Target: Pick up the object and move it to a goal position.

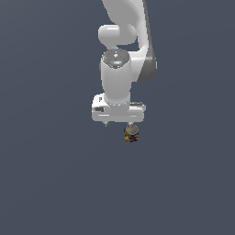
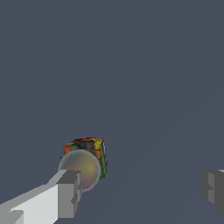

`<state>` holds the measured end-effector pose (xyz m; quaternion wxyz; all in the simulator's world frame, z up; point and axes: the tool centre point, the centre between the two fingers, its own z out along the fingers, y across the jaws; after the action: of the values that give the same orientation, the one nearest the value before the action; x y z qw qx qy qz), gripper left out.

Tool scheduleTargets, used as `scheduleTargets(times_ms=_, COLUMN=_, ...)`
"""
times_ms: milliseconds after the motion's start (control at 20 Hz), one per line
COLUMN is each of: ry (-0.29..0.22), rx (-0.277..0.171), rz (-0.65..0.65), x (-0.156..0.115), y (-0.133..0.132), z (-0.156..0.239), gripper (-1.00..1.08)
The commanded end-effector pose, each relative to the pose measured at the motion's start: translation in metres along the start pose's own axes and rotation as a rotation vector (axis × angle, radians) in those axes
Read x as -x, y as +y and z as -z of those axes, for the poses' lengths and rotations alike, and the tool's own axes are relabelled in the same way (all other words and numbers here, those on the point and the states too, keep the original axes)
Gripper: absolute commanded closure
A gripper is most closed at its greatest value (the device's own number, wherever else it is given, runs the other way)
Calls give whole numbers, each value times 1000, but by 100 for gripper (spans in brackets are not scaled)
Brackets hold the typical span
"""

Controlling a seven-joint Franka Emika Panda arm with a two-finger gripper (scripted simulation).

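The object [image 1: 131, 134] is a tiny dark can with orange, red and yellow patches, resting on the flat grey floor [image 1: 46, 183]. In the wrist view the object [image 2: 87, 157] shows its pale round top. My gripper [image 1: 119, 124] hangs just above it, pointing down, with its jaws wide open and empty. The can sits right by one fingertip [image 2: 68, 192], on the exterior view's right, not centred between the fingers. The other fingertip [image 2: 214, 188] is far from the can. The gripper's midpoint in the wrist view [image 2: 140, 192] lies over bare floor.
Only the plain dark grey floor surrounds the can. The white arm [image 1: 120, 73] rises above the gripper in the exterior view. No goal marker shows.
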<state>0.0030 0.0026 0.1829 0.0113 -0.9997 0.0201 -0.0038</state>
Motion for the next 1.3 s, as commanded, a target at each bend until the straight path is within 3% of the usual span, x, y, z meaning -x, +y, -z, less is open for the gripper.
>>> scheduleTargets(times_ms=0, ry=0, rx=0, rz=0, x=0, y=0, z=0, gripper=-92)
scheduleTargets(times_ms=700, ry=-1, rx=-15, rz=-52, x=2, y=6, z=-14, gripper=-92)
scheduleTargets(times_ms=1250, ry=-7, rx=14, rz=80, x=29, y=-50, z=-60, gripper=-92)
